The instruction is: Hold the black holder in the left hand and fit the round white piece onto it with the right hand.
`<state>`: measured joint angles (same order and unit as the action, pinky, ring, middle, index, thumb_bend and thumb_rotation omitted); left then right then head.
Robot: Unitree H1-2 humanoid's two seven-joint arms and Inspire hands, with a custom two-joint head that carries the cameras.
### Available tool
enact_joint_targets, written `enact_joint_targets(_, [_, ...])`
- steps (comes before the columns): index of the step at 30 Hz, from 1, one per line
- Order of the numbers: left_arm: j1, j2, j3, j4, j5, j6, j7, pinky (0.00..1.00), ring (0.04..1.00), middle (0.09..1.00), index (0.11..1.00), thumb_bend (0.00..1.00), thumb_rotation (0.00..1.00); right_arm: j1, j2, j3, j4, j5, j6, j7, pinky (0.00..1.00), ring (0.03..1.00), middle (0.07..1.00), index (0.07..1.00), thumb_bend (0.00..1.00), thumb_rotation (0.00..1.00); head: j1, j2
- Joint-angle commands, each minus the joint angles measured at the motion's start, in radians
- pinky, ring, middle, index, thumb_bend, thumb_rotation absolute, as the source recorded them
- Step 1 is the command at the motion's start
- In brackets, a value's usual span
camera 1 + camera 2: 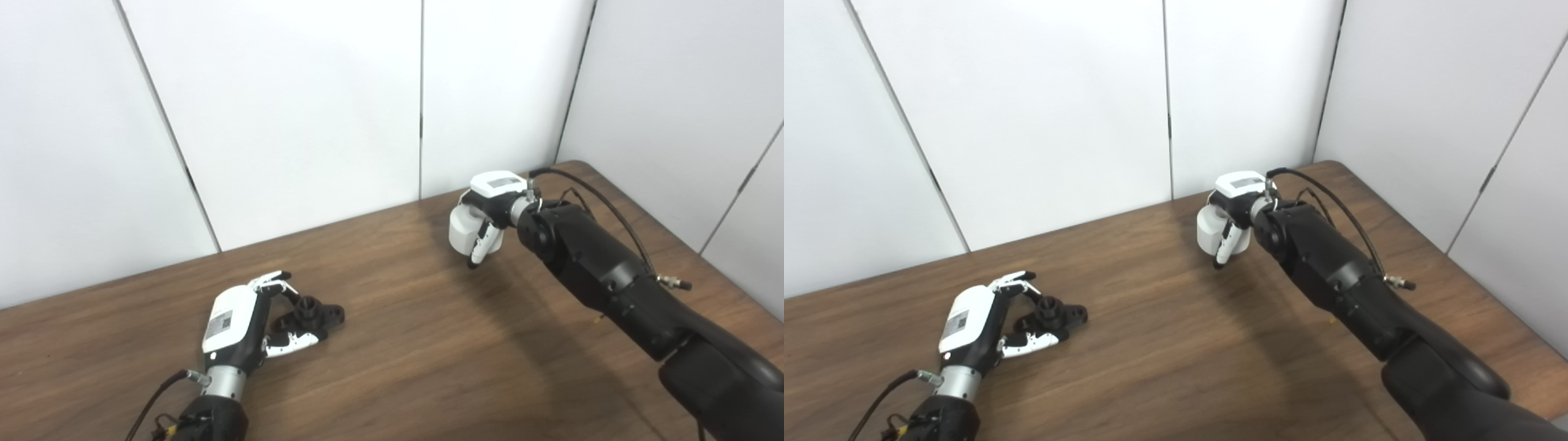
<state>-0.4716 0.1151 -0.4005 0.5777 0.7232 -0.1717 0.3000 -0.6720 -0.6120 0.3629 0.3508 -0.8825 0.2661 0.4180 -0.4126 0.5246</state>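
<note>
Wide bare table (404,343) is lying open between the left hand (245,321) and the right hand (484,223). White wall panels (294,110) are closing off the back and right; the right arm (612,275) is blocking the right side.

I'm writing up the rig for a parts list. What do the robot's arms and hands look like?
Both arms are glossy black with thin black cables near the wrists and silver wrist collars. The left hand and right hand have white backs bearing a printed label, with black-and-white fingers.
</note>
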Motion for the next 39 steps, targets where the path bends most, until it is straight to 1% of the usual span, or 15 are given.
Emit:
enact_joint_targets(1, [0.166,0.063,-0.011,0.098,0.000,-0.013,0.026,0.77,0.832,0.817,0.477,0.52,0.08,-0.053,-0.043,-0.022,-0.014,-0.005,-0.019,-0.044,0.88,0.910,0.887,0.735,0.94,0.31,0.000,0.001])
enact_joint_targets(4, [0.168,0.064,-0.013,0.093,0.003,-0.009,0.023,0.77,0.830,0.816,0.477,0.52,0.08,-0.053,-0.047,-0.022,-0.016,-0.007,-0.016,-0.041,0.88,0.909,0.886,0.742,0.94,0.32,-0.001,0.005])
enact_joint_targets(8, [0.171,0.066,-0.011,0.088,-0.002,-0.008,0.018,0.77,0.826,0.813,0.477,0.52,0.08,-0.054,-0.047,-0.028,-0.022,-0.007,-0.001,-0.039,0.89,0.912,0.887,0.751,0.94,0.31,-0.001,0.010])
enact_joint_targets(10, [0.172,0.067,-0.010,0.084,-0.005,-0.004,0.007,0.79,0.836,0.820,0.477,0.52,0.08,-0.053,-0.047,-0.030,-0.026,-0.009,-0.003,-0.045,0.88,0.906,0.883,0.753,0.93,0.30,-0.003,0.010])
enact_joint_targets(17, [0.170,0.070,-0.013,0.088,-0.006,-0.013,0.015,0.77,0.829,0.814,0.477,0.52,0.08,-0.040,-0.037,-0.047,-0.030,-0.034,0.010,-0.136,0.81,0.858,0.838,0.683,0.88,0.23,-0.005,0.013])
enact_joint_targets(20, [0.170,0.072,-0.017,0.085,-0.005,-0.008,0.011,0.77,0.829,0.815,0.477,0.52,0.08,-0.032,-0.040,-0.043,-0.039,-0.066,0.012,-0.185,0.78,0.824,0.808,0.636,0.84,0.21,-0.004,0.015])
enact_joint_targets(21, [0.170,0.074,-0.019,0.086,-0.003,-0.010,0.012,0.77,0.830,0.816,0.477,0.52,0.08,-0.029,-0.040,-0.044,-0.040,-0.074,0.012,-0.205,0.75,0.797,0.786,0.604,0.83,0.20,-0.005,0.018])
enact_joint_targets(22, [0.169,0.075,-0.020,0.087,-0.002,-0.012,0.013,0.77,0.828,0.815,0.477,0.52,0.08,-0.027,-0.039,-0.045,-0.040,-0.079,0.012,-0.219,0.75,0.786,0.777,0.549,0.68,0.17,-0.005,0.018])
enact_joint_targets(23, [0.169,0.074,-0.020,0.089,-0.001,-0.014,0.019,0.77,0.827,0.814,0.477,0.52,0.08,-0.024,-0.038,-0.050,-0.043,-0.081,0.010,-0.235,0.74,0.780,0.772,0.520,0.61,0.16,-0.004,0.021])
enact_joint_targets(24, [0.168,0.075,-0.022,0.091,0.001,-0.015,0.023,0.76,0.820,0.809,0.477,0.52,0.08,-0.021,-0.039,-0.050,-0.047,-0.084,0.007,-0.248,0.75,0.777,0.758,0.499,0.56,0.15,-0.004,0.021])
enact_joint_targets(25, [0.168,0.075,-0.023,0.092,0.002,-0.015,0.026,0.76,0.819,0.809,0.477,0.52,0.08,-0.019,-0.039,-0.050,-0.049,-0.086,0.004,-0.257,0.74,0.770,0.748,0.492,0.54,0.14,-0.004,0.021])
enact_joint_targets(33, [0.169,0.073,-0.020,0.084,-0.007,-0.007,0.017,0.77,0.825,0.814,0.477,0.52,0.08,-0.018,-0.046,-0.045,-0.041,-0.080,-0.036,-0.309,0.73,0.754,0.722,0.483,0.52,0.14,-0.002,0.026])
enact_joint_targets(39, [0.170,0.071,-0.019,0.075,-0.015,-0.003,-0.001,0.78,0.831,0.820,0.478,0.52,0.08,-0.008,-0.046,-0.062,-0.053,-0.060,-0.066,-0.330,0.71,0.740,0.709,0.483,0.52,0.14,0.015,0.032])
